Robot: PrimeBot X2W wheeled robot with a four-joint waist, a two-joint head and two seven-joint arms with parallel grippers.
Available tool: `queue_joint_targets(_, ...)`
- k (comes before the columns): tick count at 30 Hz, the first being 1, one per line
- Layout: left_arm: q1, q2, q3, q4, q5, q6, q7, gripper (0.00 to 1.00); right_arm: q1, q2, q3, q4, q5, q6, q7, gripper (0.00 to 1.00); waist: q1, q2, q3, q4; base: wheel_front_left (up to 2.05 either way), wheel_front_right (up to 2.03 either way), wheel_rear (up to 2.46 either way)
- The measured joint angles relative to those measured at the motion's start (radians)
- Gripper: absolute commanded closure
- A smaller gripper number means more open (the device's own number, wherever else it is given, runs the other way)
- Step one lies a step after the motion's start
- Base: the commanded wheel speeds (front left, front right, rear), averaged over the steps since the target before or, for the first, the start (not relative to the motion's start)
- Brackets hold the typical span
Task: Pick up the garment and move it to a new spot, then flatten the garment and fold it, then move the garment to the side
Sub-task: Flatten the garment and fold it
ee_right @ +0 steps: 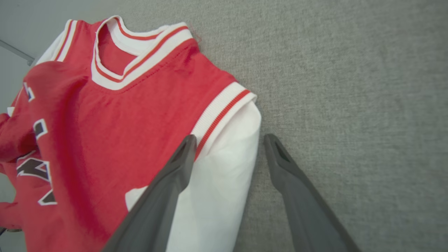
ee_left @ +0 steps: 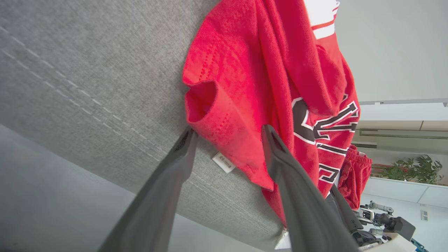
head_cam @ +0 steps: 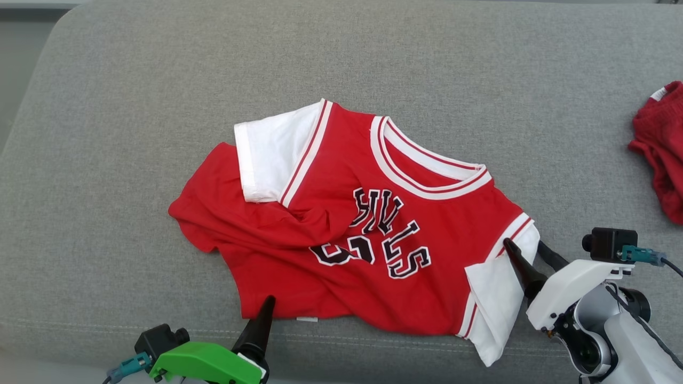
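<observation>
The garment [head_cam: 341,224] is a red jersey with white sleeves and black lettering, lying rumpled on the grey cushion [head_cam: 133,133]. My left gripper [head_cam: 267,314] sits at the jersey's near hem. In the left wrist view the left gripper [ee_left: 229,130] is open, its fingers on either side of the hem corner of the garment [ee_left: 245,87], beside a small white label [ee_left: 224,162]. My right gripper [head_cam: 525,246] is at the right sleeve. In the right wrist view the right gripper [ee_right: 230,137] is open, straddling the outer edge of the white sleeve [ee_right: 224,175].
A second crumpled red cloth [head_cam: 661,149] lies at the cushion's far right edge. The cushion's front seam [head_cam: 106,325] runs under my left gripper. Bare grey cushion stretches behind and to the left of the jersey.
</observation>
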Motion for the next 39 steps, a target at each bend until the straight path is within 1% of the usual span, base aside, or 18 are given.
queue_joint_targets(1, 0.000, 0.001, 0.000, -0.002, 0.000, 0.000, 0.000, 0.91, 0.000, 0.000, 0.000, 0.000, 0.001, 0.005, 0.000, 0.00, 0.0000, 0.0000, 0.000, 0.000, 0.00, 0.00, 0.00)
queue_joint_targets(2, 0.000, 0.002, -0.001, -0.006, 0.001, -0.003, 0.000, 1.00, 0.000, -0.001, 0.000, 0.000, 0.002, 0.005, 0.000, 0.00, 0.0000, 0.0000, 0.001, -0.001, 0.00, 0.00, 0.00)
queue_joint_targets(11, 0.000, 0.008, -0.021, -0.055, 0.009, -0.024, 0.009, 1.00, 0.000, 0.003, -0.002, 0.004, 0.022, 0.013, 0.009, 0.00, 0.0000, 0.0000, 0.001, -0.001, 0.00, 0.00, 0.00)
queue_joint_targets(13, 0.000, 0.010, -0.028, -0.075, 0.009, -0.039, 0.013, 1.00, 0.000, 0.003, -0.004, 0.006, 0.022, 0.014, 0.010, 0.00, 0.0000, 0.0000, 0.000, 0.001, 0.00, 0.00, 0.00)
queue_joint_targets(14, 0.000, 0.010, -0.033, -0.086, 0.009, -0.047, 0.020, 1.00, 0.001, 0.003, -0.008, 0.006, 0.026, 0.014, 0.010, 0.05, 0.0000, 0.0000, 0.000, 0.003, 0.00, 0.00, 0.00)
queue_joint_targets(15, 0.000, 0.010, -0.040, -0.097, 0.009, -0.052, 0.023, 1.00, 0.002, 0.003, -0.015, 0.006, 0.034, 0.014, 0.010, 0.05, 0.0000, 0.0000, 0.000, 0.006, 0.00, 0.00, 0.00)
queue_joint_targets(16, 0.000, 0.009, -0.044, -0.110, 0.009, -0.059, 0.026, 1.00, 0.003, 0.003, -0.018, 0.007, 0.041, 0.014, 0.010, 0.08, 0.0000, 0.0000, 0.001, 0.010, 0.00, 0.00, 0.00)
queue_joint_targets(17, 0.000, 0.008, -0.045, -0.124, 0.008, -0.067, 0.027, 1.00, 0.003, 0.002, -0.019, 0.007, 0.044, 0.014, 0.010, 0.18, 0.0000, 0.0000, 0.001, 0.013, 0.00, 0.00, 0.00)
queue_joint_targets(18, 0.000, 0.008, -0.045, -0.139, 0.008, -0.071, 0.030, 1.00, 0.003, 0.002, -0.020, 0.008, 0.046, 0.014, 0.010, 0.34, 0.0000, 0.0000, 0.000, 0.017, 0.00, 0.00, 0.00)
queue_joint_targets(19, 0.000, 0.007, -0.046, -0.152, 0.008, -0.077, 0.031, 1.00, 0.003, 0.002, -0.021, 0.009, 0.049, 0.014, 0.012, 0.48, 0.0000, 0.0000, 0.000, 0.021, 0.00, 0.00, 0.00)
queue_joint_targets(20, 0.000, 0.007, -0.046, -0.164, 0.006, -0.084, 0.031, 1.00, 0.003, 0.003, -0.021, 0.009, 0.050, 0.014, 0.017, 0.55, 0.0000, 0.0000, 0.000, 0.025, 0.00, 0.00, 0.00)
queue_joint_targets(22, 0.000, 0.006, -0.046, -0.184, 0.006, -0.085, 0.034, 1.00, 0.003, 0.003, -0.020, 0.009, 0.055, 0.018, 0.019, 0.75, 0.0000, 0.0000, -0.002, 0.033, 0.00, 0.00, 0.00)
queue_joint_targets(23, 0.001, 0.006, -0.045, -0.192, 0.006, -0.088, 0.034, 1.00, 0.003, 0.003, -0.020, 0.009, 0.057, 0.019, 0.019, 0.85, 0.0000, 0.0000, -0.003, 0.037, 0.00, 0.00, 0.00)
queue_joint_targets(24, 0.001, 0.007, -0.043, -0.201, 0.006, -0.092, 0.033, 1.00, 0.003, 0.004, -0.019, 0.009, 0.058, 0.023, 0.022, 1.00, 0.0000, 0.0000, -0.004, 0.041, 0.00, 0.00, 0.00)
queue_joint_targets(28, 0.002, 0.011, -0.028, -0.229, 0.006, -0.094, 0.017, 1.00, 0.003, 0.012, -0.018, 0.006, 0.076, 0.033, 0.030, 1.00, 0.0000, 0.0000, -0.010, 0.048, 0.00, 0.00, 0.00)
queue_joint_targets(30, 0.003, 0.018, -0.006, -0.258, 0.006, -0.098, 0.004, 1.00, 0.003, 0.030, -0.024, -0.007, 0.102, 0.041, 0.031, 1.00, 0.0000, 0.0000, -0.014, 0.051, 0.00, 0.00, 0.00)
queue_joint_targets(34, 0.005, 0.032, 0.039, -0.321, 0.008, -0.105, -0.026, 1.00, 0.000, 0.076, -0.073, -0.060, 0.212, 0.060, 0.036, 1.00, 0.0000, 0.0000, -0.019, 0.052, 0.00, 0.00, 0.00)
queue_joint_targets(39, 0.007, 0.060, 0.119, -0.406, 0.009, -0.107, -0.054, 1.00, -0.050, 0.129, -0.149, -0.169, 0.371, 0.082, 0.040, 1.00, 0.0000, 0.0000, -0.028, 0.048, 0.00, 0.00, 0.00)
